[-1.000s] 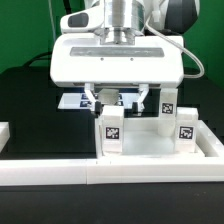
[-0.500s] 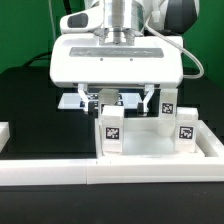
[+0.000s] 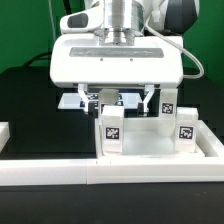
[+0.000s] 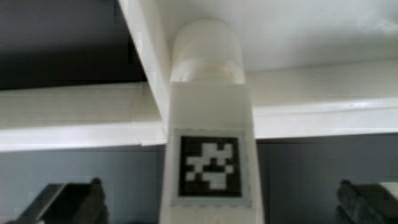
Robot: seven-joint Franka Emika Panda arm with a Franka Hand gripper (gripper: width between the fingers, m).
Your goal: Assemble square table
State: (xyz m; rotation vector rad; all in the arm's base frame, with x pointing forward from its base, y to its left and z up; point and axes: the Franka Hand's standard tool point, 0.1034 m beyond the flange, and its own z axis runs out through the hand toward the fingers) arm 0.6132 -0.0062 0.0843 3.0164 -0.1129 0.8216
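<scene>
Wrist view shows my gripper [image 4: 217, 203] fingers now spread wide on either side of the leg [image 4: 212, 120], no longer pinching it. I judge it released, standing on the tabletop [image 3: 150, 147] with the other legs [image 3: 186, 128].

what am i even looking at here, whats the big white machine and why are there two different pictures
The big white block is the hand of a robot arm, its end effector, with two dark fingers spread open and holding nothing. One picture comes from a camera standing off the arm; the other from a camera on the wrist, looking down between the fingertips. Below is a white table top with legs standing up from it, each carrying a black-and-white tag. The wrist view shows one leg close up. White rails lie in front.
</scene>
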